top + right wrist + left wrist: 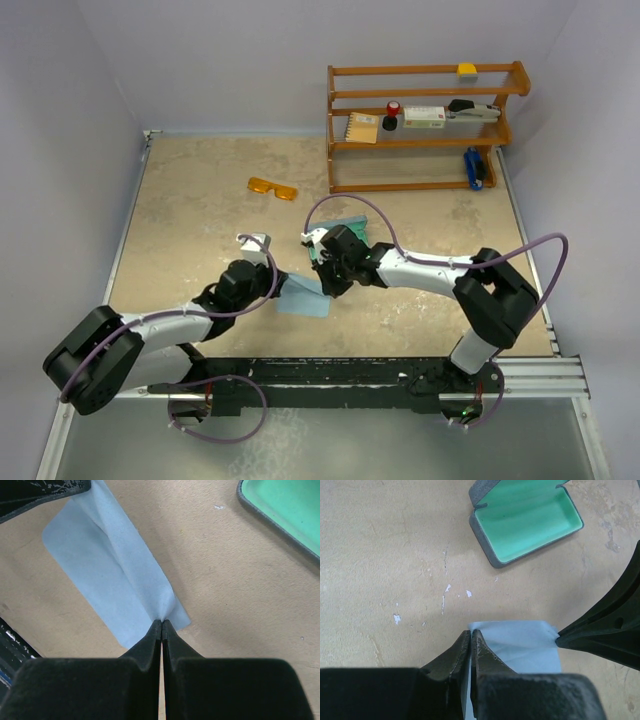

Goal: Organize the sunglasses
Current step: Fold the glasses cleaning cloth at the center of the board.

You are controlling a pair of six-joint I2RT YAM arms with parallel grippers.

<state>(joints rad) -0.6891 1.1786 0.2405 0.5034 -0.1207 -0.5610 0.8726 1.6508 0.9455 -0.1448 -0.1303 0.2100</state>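
The orange-amber sunglasses (273,187) lie on the table at the back, left of the shelf, away from both arms. The light blue cloth (303,297) hangs between the grippers above the table middle. My left gripper (471,635) is shut on the cloth's (520,647) left corner. My right gripper (162,624) is shut on the cloth's (107,575) opposite corner. The open blue-grey case with teal inside (525,517) lies beyond the cloth; in the top view it (350,228) is partly hidden by the right arm. Its edge shows in the right wrist view (285,502).
A wooden shelf (425,125) stands at the back right with a notebook, a small box, a stapler, a yellow block and a blue object on it. Walls bound the table on the left, back and right.
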